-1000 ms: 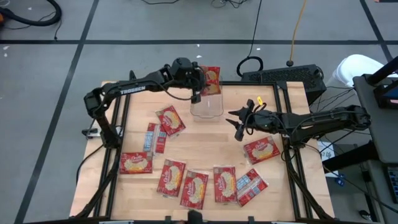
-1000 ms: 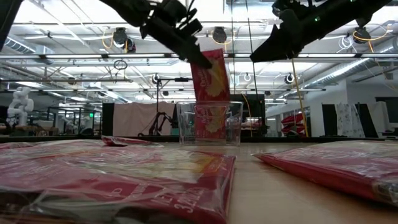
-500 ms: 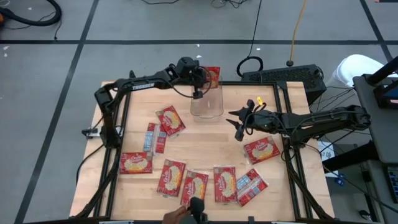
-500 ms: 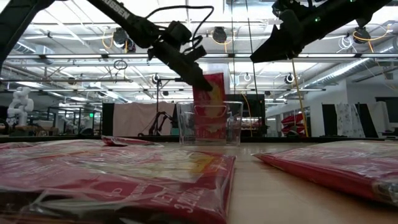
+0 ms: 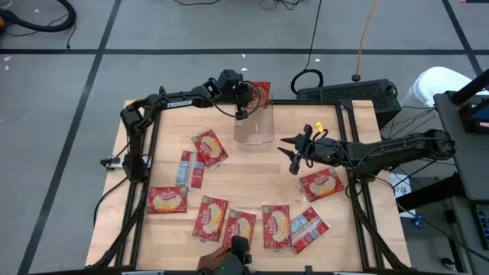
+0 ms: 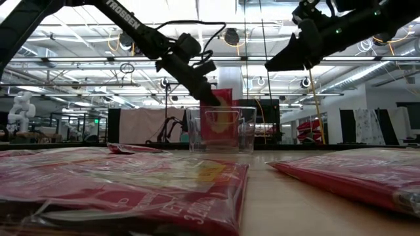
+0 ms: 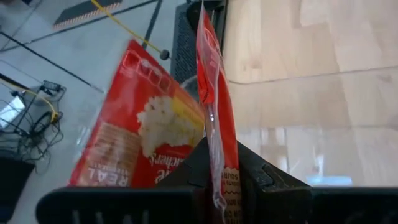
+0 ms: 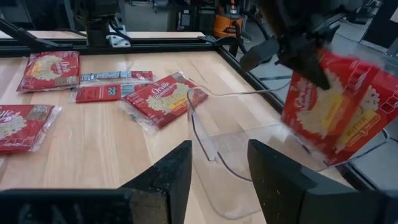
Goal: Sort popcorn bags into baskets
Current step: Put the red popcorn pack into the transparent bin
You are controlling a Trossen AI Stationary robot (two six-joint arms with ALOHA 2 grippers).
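Note:
A red popcorn bag [image 5: 262, 93] [image 6: 220, 118] [image 8: 336, 112] hangs tilted at the far side of the clear basket [image 5: 254, 131] [image 6: 246, 131] [image 8: 214, 140], which stands at the table's far middle. My left gripper [image 5: 243, 108] [image 6: 209, 98] is shut on this bag above the basket's rim. My right gripper [image 5: 291, 155] [image 6: 289, 56] hovers open to the right of the basket, holding nothing. Several more popcorn bags [image 5: 208, 147] lie flat on the table. My left gripper pinches the bag's upper edge [image 7: 215, 169] between its two fingers. The fingers slant down from the table's left. The bag hangs tilted below them with its lower part inside the basket [image 6: 223, 134]. Whether it touches the basket's floor I cannot tell.
Flat bags lie across the near half of the table [image 5: 166, 200] [image 5: 238, 229] [image 5: 276, 225] [image 5: 321, 183]. A dark box [image 5: 348, 93] sits beyond the far right edge. A person's hand [image 5: 218, 264] shows at the near edge.
My left gripper has gone down toward the basket with the bag. The bag, earlier mostly above the rim, now stands with its lower half inside the basket.

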